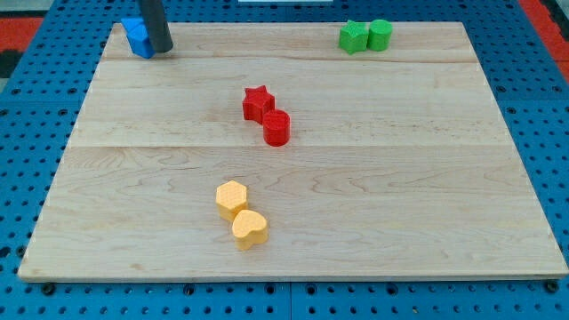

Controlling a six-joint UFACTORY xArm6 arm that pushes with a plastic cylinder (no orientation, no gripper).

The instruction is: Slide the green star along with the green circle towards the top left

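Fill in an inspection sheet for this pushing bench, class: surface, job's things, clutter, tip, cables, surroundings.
Surface: wooden board, pale planks, lying flat.
Job's things: green star and green circle side by side, touching, at the view's top right.
Clutter: red star and red cylinder mid-board; yellow hexagon and yellow heart lower down; blue block at top left.
Tip: my tip rests against the blue block's right side, far left of the green pair.
Cables: nothing seen.
Surroundings: blue pegboard around the board.
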